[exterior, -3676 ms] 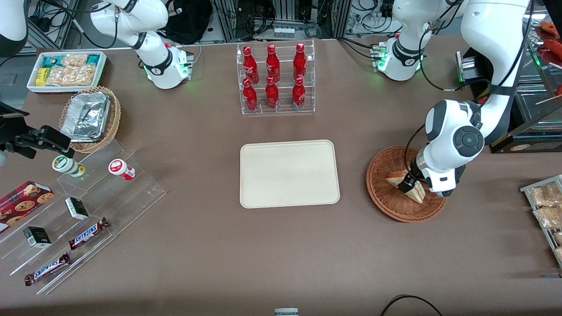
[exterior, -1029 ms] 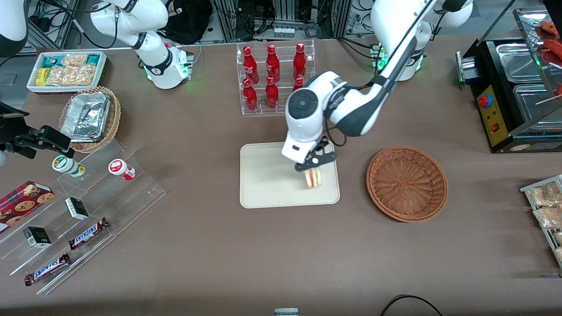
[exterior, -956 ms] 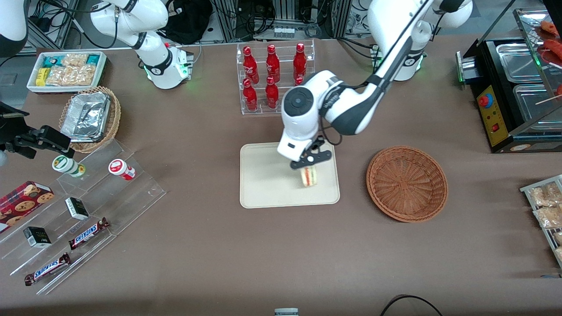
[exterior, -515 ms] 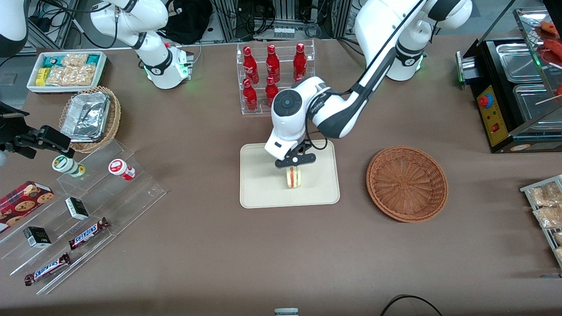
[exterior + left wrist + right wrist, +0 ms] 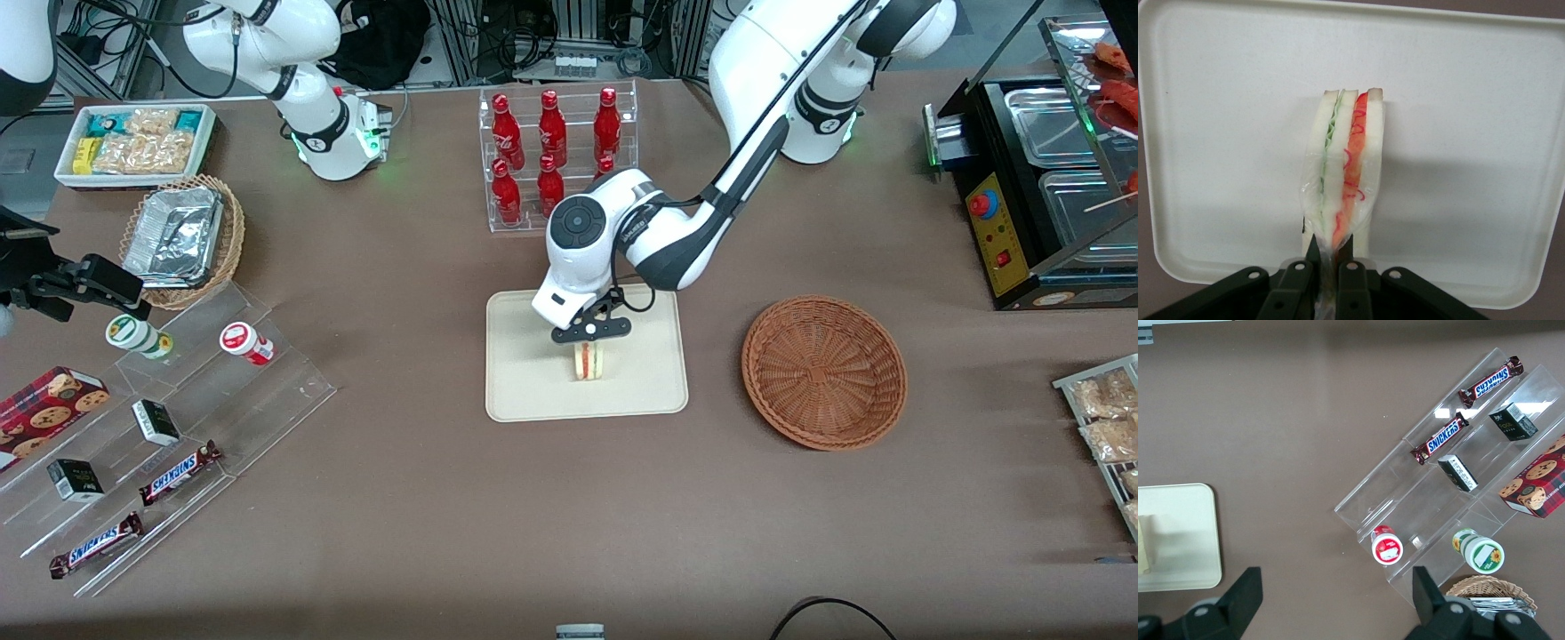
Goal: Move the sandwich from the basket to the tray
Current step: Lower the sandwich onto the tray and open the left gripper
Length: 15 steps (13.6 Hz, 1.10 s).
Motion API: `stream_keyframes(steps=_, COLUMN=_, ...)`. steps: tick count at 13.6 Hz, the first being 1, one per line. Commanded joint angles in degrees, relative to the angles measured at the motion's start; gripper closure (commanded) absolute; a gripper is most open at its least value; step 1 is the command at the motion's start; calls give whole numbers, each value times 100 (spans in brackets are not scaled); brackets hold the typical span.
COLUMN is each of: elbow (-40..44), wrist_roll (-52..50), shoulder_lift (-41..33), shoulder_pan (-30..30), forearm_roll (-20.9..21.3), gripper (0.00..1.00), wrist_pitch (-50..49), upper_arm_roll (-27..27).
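The sandwich [image 5: 589,361] is a wedge of white bread with red and pale layers in clear wrap. It stands on edge over the middle of the cream tray [image 5: 524,391]. My left gripper [image 5: 590,336] is right above it, shut on the sandwich's wrapped upper edge. In the left wrist view the fingertips [image 5: 1313,248] pinch the sandwich [image 5: 1345,173] with the tray [image 5: 1485,133] beneath it. I cannot tell whether the sandwich touches the tray. The reddish-brown basket [image 5: 824,371] is empty and lies beside the tray, toward the working arm's end.
A clear rack of red bottles [image 5: 556,160] stands farther from the camera than the tray, close to the arm's elbow. A clear stepped shelf with snack bars [image 5: 169,427], a foil-tray basket [image 5: 182,240] and a white snack bin [image 5: 133,142] lie toward the parked arm's end.
The gripper carried the sandwich from the basket to the tray, then across it from the basket-side edge to the middle. The basket is now empty.
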Motion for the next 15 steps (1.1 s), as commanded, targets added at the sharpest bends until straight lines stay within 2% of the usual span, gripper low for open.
stream_keyframes(steps=1, elbow=142, wrist_roll=38, shoulder_lift=122, shoulder_pan=-48, forearm_roll=-6, gripper=78, wrist_pitch=17, upper_arm_roll=9)
stream_keyframes(steps=2, elbow=142, wrist_roll=38, shoulder_lift=113, shoulder_pan=-48, forearm_roll=-6, gripper=75, wrist_pitch=8, upper_arm_roll=9)
stream_keyframes(steps=3, elbow=142, wrist_roll=29, shoulder_lift=104, shoulder_pan=-40, forearm_roll=-6, gripper=66, wrist_pitch=-1, upper_arm_roll=9)
stream_keyframes(steps=4, elbow=142, wrist_roll=38, shoulder_lift=69, shoulder_pan=-22, forearm_roll=-14, gripper=48, wrist_pitch=-1, upper_arm_roll=9)
stream_keyframes(steps=5, elbow=142, wrist_roll=3, shoulder_lift=51, shoulder_pan=4, forearm_roll=-6, gripper=9, wrist_pitch=-10, upper_arm_roll=9)
stream_keyframes(steps=6, elbow=142, wrist_roll=-75, shoulder_lift=-18, shoulder_pan=-39, forearm_roll=-23, gripper=0, wrist_pitch=-27, upper_arm_roll=18)
stream_keyframes(steps=9, elbow=-147, wrist_roll=-487, shoulder_lift=-710, shoulder_pan=39, forearm_roll=-23, gripper=0, wrist_pitch=-63, upper_arm_roll=35)
stream_keyframes(steps=11, elbow=-472, wrist_roll=-892, shoulder_lift=-1335, shoulder_pan=310, forearm_roll=-84, gripper=0, wrist_pitch=-28, upper_arm_roll=35)
stream_keyframes(steps=15, elbow=-939, wrist_roll=-877, shoulder_lift=-2425, shoulder_pan=943, forearm_roll=-85, gripper=0, wrist_pitch=-473, upper_arm_roll=44)
